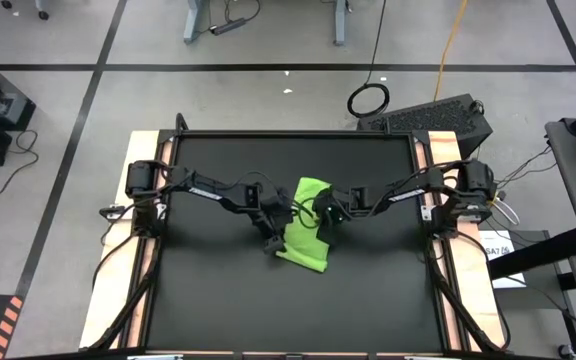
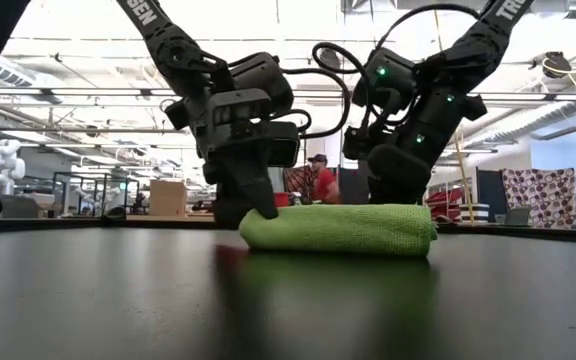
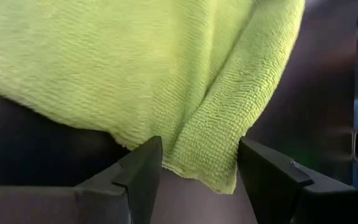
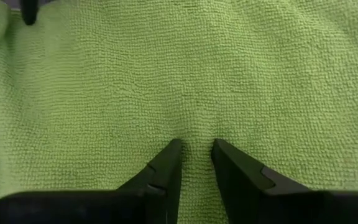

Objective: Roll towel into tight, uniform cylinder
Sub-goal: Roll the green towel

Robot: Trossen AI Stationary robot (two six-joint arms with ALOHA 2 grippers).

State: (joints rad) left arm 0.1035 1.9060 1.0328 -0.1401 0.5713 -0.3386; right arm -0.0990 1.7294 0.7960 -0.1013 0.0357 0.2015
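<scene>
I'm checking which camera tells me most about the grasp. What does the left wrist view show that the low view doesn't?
Only the left wrist view shows the left gripper open, its fingers either side of a folded corner of the towel. Only the low view shows the towel's whole low, flattened profile on the table, the right gripper behind it, and a person beyond. Both show the left gripper at the towel's edge.

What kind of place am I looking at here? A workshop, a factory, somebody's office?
Most likely a robotics lab or test hall. Two dark robot arms work a small lime-green towel on a black tabletop; cables trail over a grey floor marked with dark lines, and a white humanoid figure stands in the open room behind.
</scene>
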